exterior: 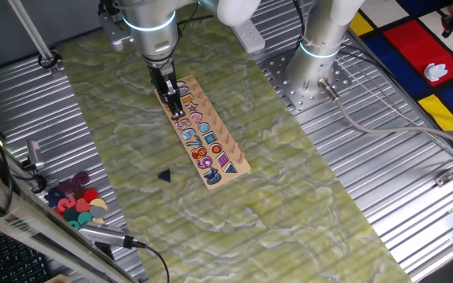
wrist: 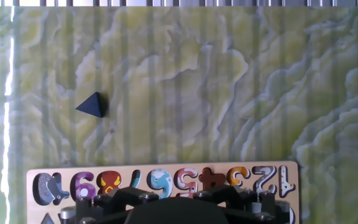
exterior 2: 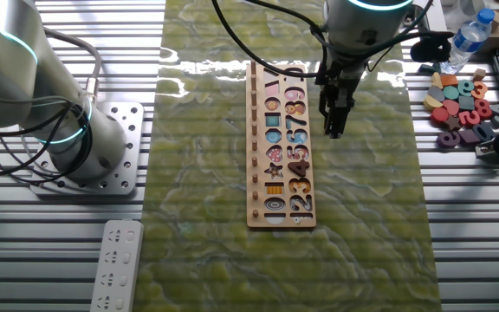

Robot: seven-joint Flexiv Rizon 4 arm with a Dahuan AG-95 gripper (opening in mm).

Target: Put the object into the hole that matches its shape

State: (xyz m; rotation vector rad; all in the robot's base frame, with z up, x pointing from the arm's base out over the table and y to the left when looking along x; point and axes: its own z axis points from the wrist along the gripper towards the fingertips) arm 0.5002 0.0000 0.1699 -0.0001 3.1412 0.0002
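Flat navy triangle [wrist: 92,104] — marbled green mat [wrist: 229,93]

We count one dark triangle [exterior: 164,176], one wooden board [exterior: 237,163], one heap of loose pieces [exterior: 75,201], one white power strip [exterior 2: 116,266], and one water bottle [exterior 2: 467,37].

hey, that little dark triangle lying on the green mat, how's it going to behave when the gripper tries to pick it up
The triangle piece looks rigid and light, so it should lift without bending. It lies flat and low on the mat, so fingers may nudge it sideways. Flat faces mean it probably won't roll.
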